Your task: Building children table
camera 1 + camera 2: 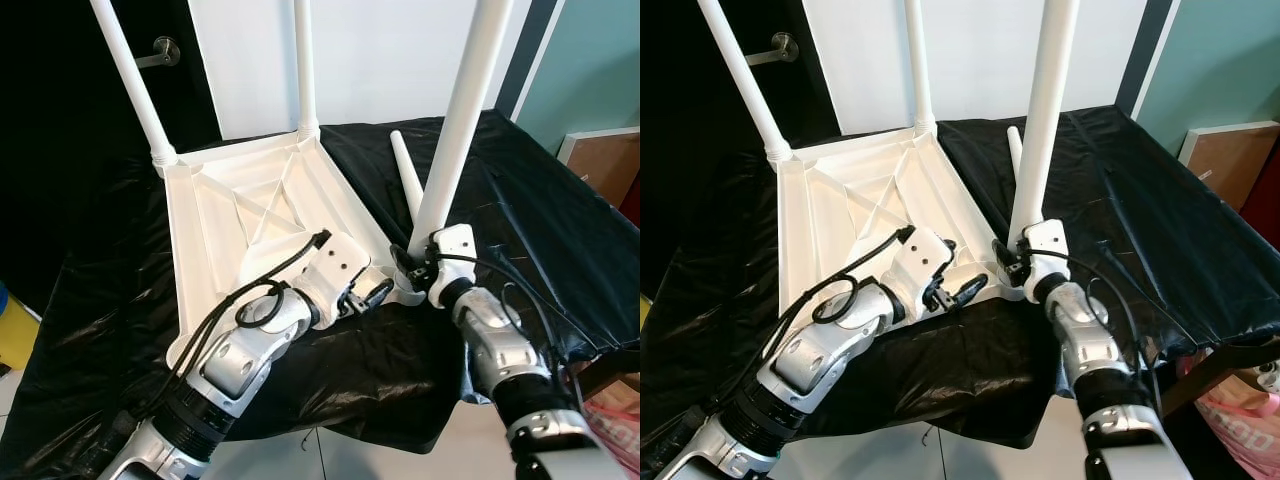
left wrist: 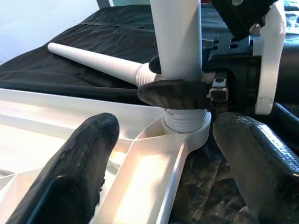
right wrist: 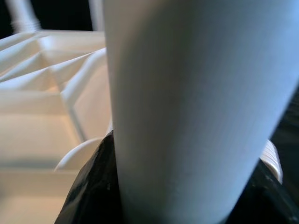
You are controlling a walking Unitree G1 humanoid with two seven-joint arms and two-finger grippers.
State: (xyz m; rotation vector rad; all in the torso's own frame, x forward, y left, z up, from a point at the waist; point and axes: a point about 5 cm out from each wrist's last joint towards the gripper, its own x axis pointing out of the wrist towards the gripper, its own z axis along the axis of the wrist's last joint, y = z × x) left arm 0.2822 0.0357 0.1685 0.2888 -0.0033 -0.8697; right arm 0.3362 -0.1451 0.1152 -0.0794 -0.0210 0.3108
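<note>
A counter (image 1: pixel 520 215) draped in crinkled black plastic stands before a white wall and a dark door; on it lies the white children's table top (image 1: pixel 215 235), turned underside up with its ribbed frame showing; two legs (image 1: pixel 132 80) stand screwed into its far corners, well beyond both pincers; a third leg (image 1: pixel 462 110) rises upright from the near corner socket (image 2: pixel 186 127), and the right pincer (image 1: pixel 412 262) is clenched round its base, one black finger (image 2: pixel 174 93) wrapped across the tube just above the threaded collar; the left pincer (image 1: pixel 368 293) sits just beside that, over the near edge of the table top, its two black fingers (image 2: pixel 74 163) spread apart and released, the socket between them; a loose fourth leg (image 1: pixel 407 170) lies flat on the plastic just beyond the right pincer, behind the upright one; further right of it stands a brown board (image 1: pixel 605 160) against a teal wall.
</note>
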